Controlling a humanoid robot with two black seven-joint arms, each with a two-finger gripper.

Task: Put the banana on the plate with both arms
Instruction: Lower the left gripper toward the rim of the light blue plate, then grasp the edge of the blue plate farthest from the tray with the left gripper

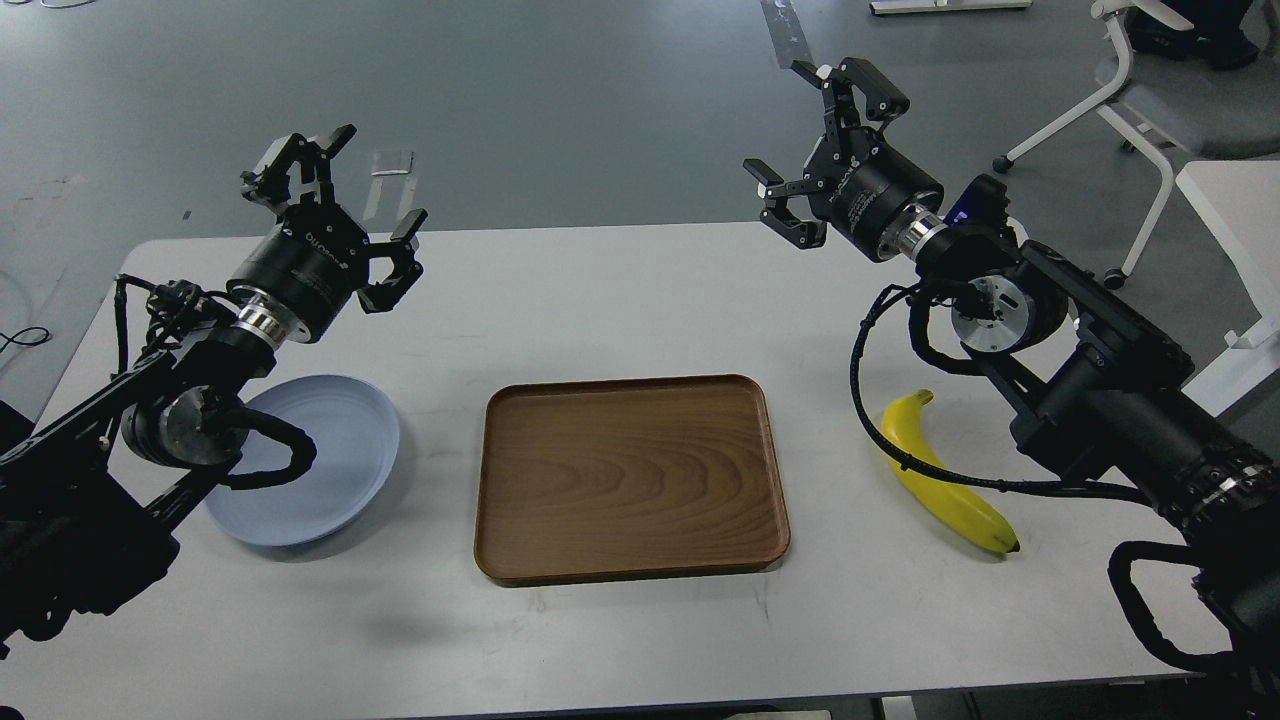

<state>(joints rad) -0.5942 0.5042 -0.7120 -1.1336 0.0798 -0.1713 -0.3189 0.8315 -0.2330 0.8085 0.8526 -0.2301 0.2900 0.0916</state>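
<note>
The task is seen unstarted on a white table. At far left, the left gripper is held aloft with claws spread wide, gripping nothing, above the pale blue-grey plate, which is left bare and partly hidden by the arm. At centre, a brown wooden tray is likewise shown with nothing in it. To the right, the banana is left lying on the table, well apart from the plate, while the right gripper is raised wide open and unladen.
</note>
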